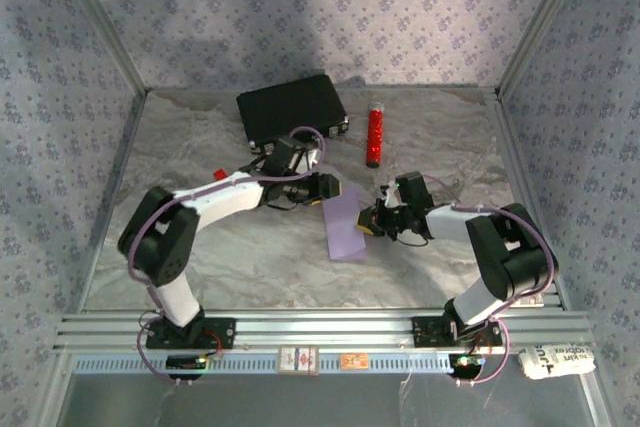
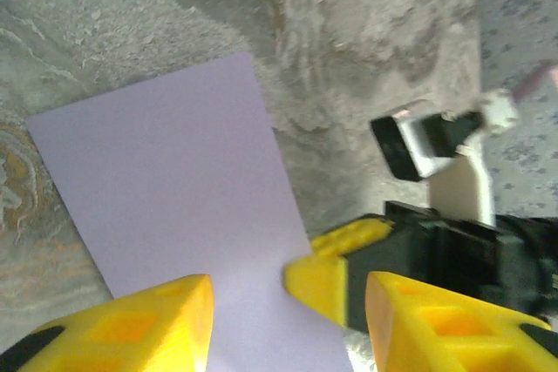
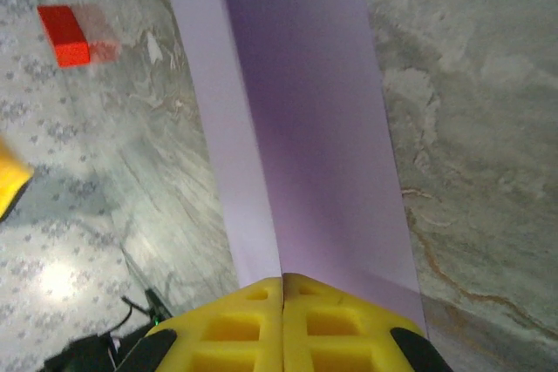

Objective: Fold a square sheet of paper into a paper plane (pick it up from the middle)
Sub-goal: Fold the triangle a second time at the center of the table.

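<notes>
The square sheet of paper is pale lilac and lies mid-table, folded into a long strip with a lengthwise crease. My right gripper is at its right edge. In the right wrist view its yellow fingertips are pressed together on the paper's near end, right at the crease. My left gripper hovers over the strip's far end. Its two yellow fingers stand wide apart over the paper, with nothing between them. The right gripper's yellow fingers pinch the paper's edge in the left wrist view.
A black case sits at the back. A red cylinder lies to its right. A small red block rests just behind the left forearm. Patterned walls enclose the table on three sides.
</notes>
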